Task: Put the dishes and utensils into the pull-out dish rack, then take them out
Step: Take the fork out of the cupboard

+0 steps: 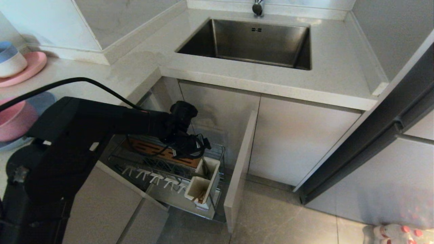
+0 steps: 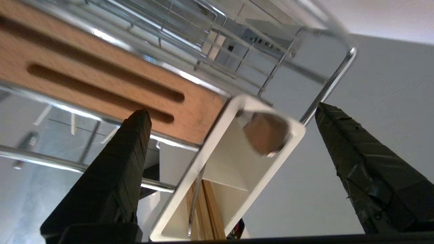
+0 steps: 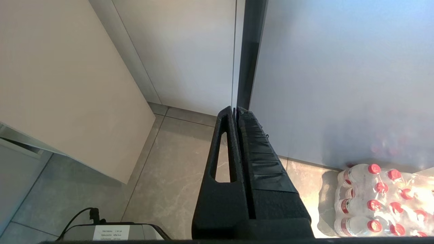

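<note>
Hovering over the utensil box (image 2: 237,159), left gripper (image 2: 234,122) has fingers wide apart, empty. Spoon (image 2: 262,135) and chopsticks (image 2: 206,210) stand upright inside, w/ rack (image 1: 217,149) pulled out for access. Bowl (image 1: 13,118), plate (image 1: 42,101) wait on worktop (image 1: 135,67).

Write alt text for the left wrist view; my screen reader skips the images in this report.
The left pincer, open and empty, hangs above the white utensil box in the pull-out dish rack. Inside the box stand the light-wood chopsticks and a silver spoon, bowl end up. The rack's brown slotted wooden strip runs beside the box.
</note>
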